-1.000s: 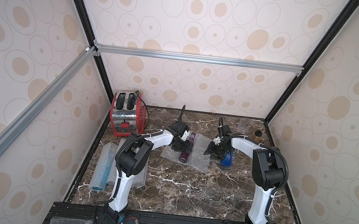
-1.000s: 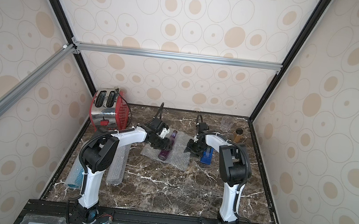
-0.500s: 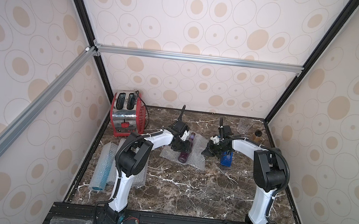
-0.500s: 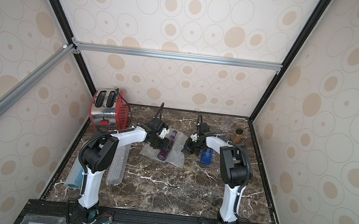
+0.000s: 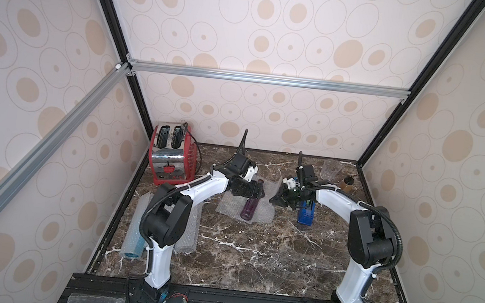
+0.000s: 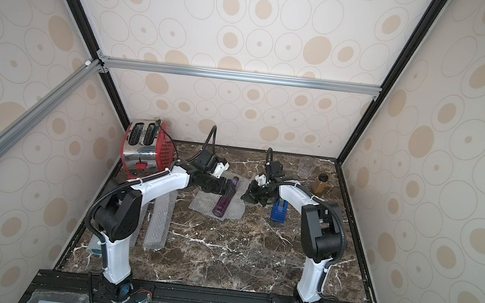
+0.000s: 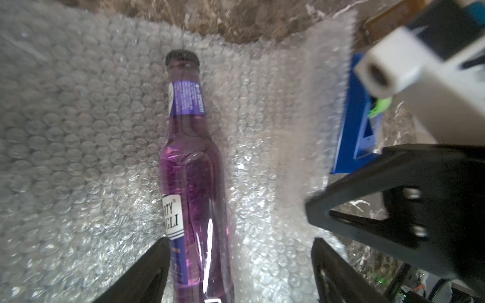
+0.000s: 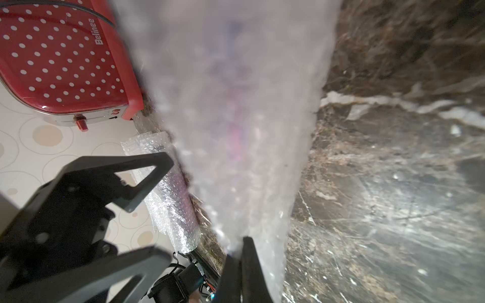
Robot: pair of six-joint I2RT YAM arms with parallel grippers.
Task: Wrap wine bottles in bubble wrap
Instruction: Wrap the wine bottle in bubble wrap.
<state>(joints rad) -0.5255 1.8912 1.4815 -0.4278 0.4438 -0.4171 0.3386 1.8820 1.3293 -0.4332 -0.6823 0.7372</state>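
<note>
On the purple bottle (image 7: 194, 183) that lies on the bubble wrap (image 7: 78, 136), the left wrist view shows a white body label (image 7: 172, 216) with big dark letters. Only the ends of two lines can be read, "RTY" above and "GLI" below; the rest turns out of sight. The purple neck label (image 7: 187, 98) carries small white print, too fine to read. On the red toaster (image 8: 65, 60) with white dots, the right wrist view shows the brand name (image 8: 98, 31) "Belinee" in white letters.
</note>
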